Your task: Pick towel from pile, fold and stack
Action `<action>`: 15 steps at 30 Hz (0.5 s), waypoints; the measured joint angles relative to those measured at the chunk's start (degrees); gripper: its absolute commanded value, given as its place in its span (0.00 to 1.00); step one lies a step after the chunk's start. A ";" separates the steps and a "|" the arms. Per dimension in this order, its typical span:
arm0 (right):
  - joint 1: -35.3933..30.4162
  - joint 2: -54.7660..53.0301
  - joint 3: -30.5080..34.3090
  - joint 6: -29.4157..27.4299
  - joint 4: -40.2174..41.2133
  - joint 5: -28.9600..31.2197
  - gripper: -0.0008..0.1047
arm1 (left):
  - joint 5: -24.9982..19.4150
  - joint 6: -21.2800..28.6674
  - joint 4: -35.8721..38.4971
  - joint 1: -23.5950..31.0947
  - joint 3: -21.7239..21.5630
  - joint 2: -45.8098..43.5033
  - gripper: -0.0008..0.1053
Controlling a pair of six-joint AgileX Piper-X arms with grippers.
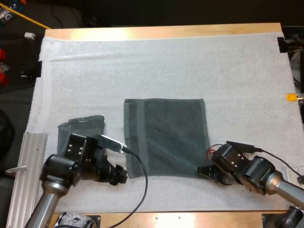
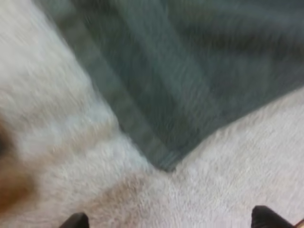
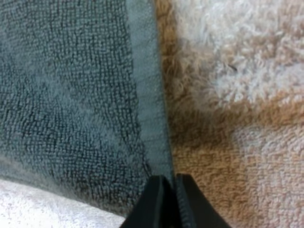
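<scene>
A dark grey-green towel (image 1: 166, 137) lies spread flat in the middle of the white mat. My left gripper (image 1: 121, 176) is raised at its near left corner. In the left wrist view that gripper (image 2: 168, 222) is open: its fingertips (image 2: 76, 221) stand wide apart over bare mat, just short of the towel's corner (image 2: 166, 164). My right gripper (image 1: 204, 171) is at the towel's near right corner. In the right wrist view its fingers (image 3: 164, 202) are pressed together on the towel's hem (image 3: 147, 104). A second, smaller towel (image 1: 80, 127) lies at the left, partly hidden by my left arm.
A ribbed metal rail (image 1: 26, 175) lies along the mat's left side beside my left arm. The table's wooden front edge (image 1: 180, 218) runs close below both grippers. Bare mat (image 1: 156, 66) stretches beyond the towels.
</scene>
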 measured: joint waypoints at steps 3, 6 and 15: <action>0.00 0.03 0.00 -0.06 -0.01 0.00 0.01 | 0.05 0.27 -2.83 -3.20 2.87 2.48 0.59; 0.00 0.03 0.00 -0.12 -0.01 0.00 0.01 | -0.36 0.23 -6.66 -7.54 3.96 4.48 0.56; 0.00 0.03 0.00 -0.12 -0.01 0.00 0.01 | -11.45 0.30 -14.76 -19.55 3.94 13.72 0.54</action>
